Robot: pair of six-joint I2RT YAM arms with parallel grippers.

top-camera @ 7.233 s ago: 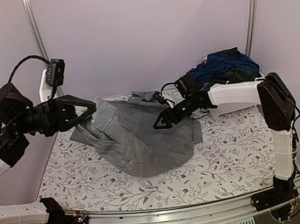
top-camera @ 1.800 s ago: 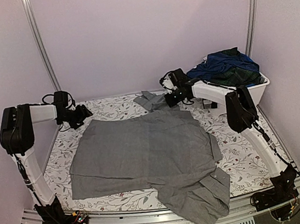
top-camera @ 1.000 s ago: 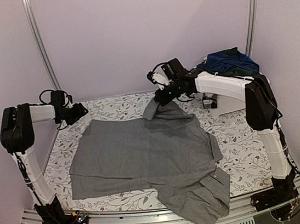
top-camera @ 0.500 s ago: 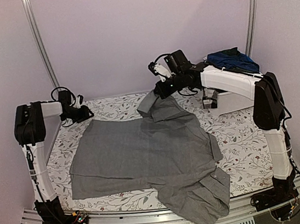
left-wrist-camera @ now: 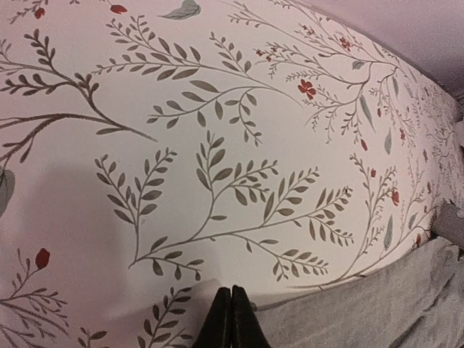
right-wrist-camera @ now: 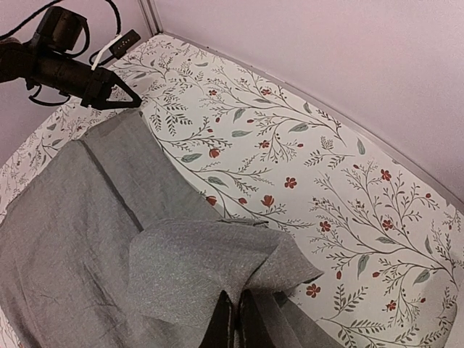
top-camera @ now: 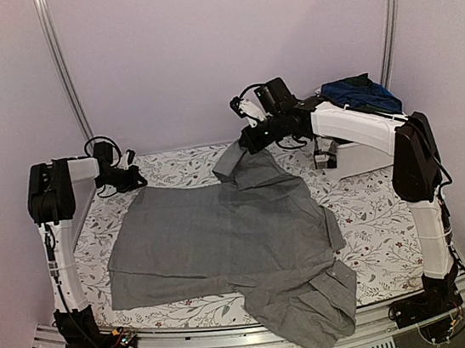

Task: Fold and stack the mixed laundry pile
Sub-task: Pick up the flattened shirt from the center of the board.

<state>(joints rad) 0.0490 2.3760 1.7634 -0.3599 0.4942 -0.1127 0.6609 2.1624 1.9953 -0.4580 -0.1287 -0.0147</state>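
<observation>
Grey shirt (top-camera: 223,235) lies spread across the middle of the floral table cloth (top-camera: 366,208), mostly flat, and we see its near right part bunched into a crumpled fold that reaches over the table's near edge. At the far left corner of that shirt we find the left gripper (top-camera: 139,182), its arm reaching low along the left side of the table. From the left wrist view its two dark fingertips are pressed together right where the grey hem meets the patterned cloth, but we cannot tell whether any fabric is caught between them. Over at the far edge, right of centre, the right gripper (top-camera: 247,144) is raised above the table and pinches a piece of the grey shirt. The cloth rises to it in a small peak while the rest of the shirt lies on the table. In the right wrist view we see the fingers closed with folds of grey fabric gathered at their tips. Behind the right arm, at the far right corner, a navy garment (top-camera: 359,93) sits heaped in the white bin (top-camera: 359,156), well apart from the shirt.
</observation>
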